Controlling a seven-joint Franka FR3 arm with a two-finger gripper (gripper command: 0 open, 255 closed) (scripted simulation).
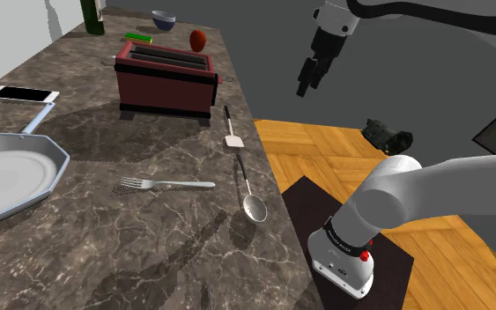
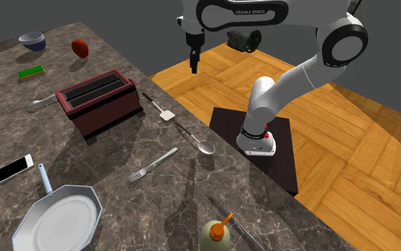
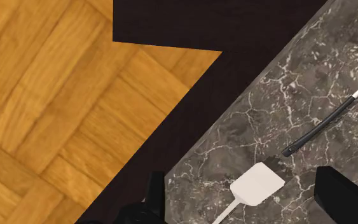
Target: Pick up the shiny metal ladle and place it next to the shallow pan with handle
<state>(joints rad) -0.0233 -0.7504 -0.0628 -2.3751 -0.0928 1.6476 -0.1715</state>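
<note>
Gripper [image 1: 308,81] is up in the air, just off the counter [image 1: 149,247] edge. Fingers are wide apart and hold nothing. In the wrist view I see the white spatula [image 3: 257,183] blade below, between the fingers and not touching them. The ladle [image 1: 247,187] lies flat on the marble near the edge, with its handle tip just beside the spatula blade and its bowl toward the stand [image 1: 347,264]. A fork [image 1: 166,184] is near it. The pan [image 1: 52,151] is well apart at the shoulder view's left, with a phone [image 1: 21,93] by its handle. The red toaster [image 1: 166,81] is further back.
</note>
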